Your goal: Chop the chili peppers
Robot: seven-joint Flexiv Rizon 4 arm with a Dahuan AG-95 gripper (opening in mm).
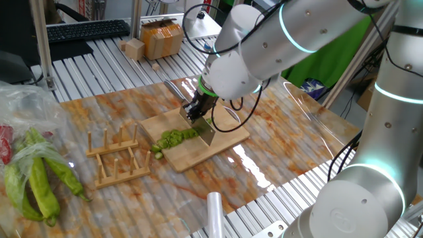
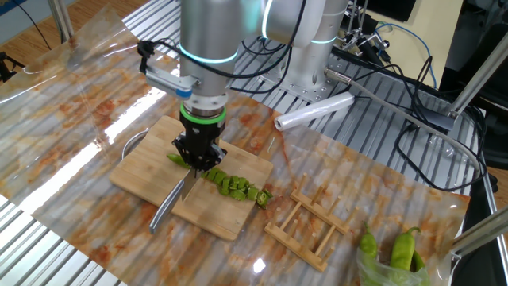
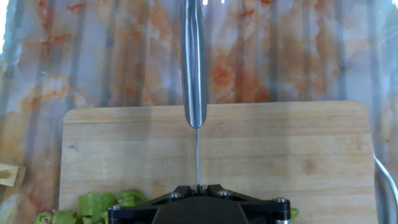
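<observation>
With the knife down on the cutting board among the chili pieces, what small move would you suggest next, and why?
Probably lift the knife slightly and shift it toward the uncut chili end. The gripper, jaws shut on the blade's spine, has the edge at the cutting board. Chopped pieces lie on one side and a longer green stub on the other.

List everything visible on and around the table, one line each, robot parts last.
cutting board: one, light wood, centre of table
chili pieces: a row, bright green, on the board
knife: one, steel, blade clamped in the tool, edge down on the board
wooden rack: one, pale wood, beside the board
long peppers: several, green, uncut, in a clear bag
plastic roll: one, white, table edge
cardboard box: one, brown, far side
keyboard: one, black, far side
tool: one, black, shut on the knife
arm: one, silver
</observation>
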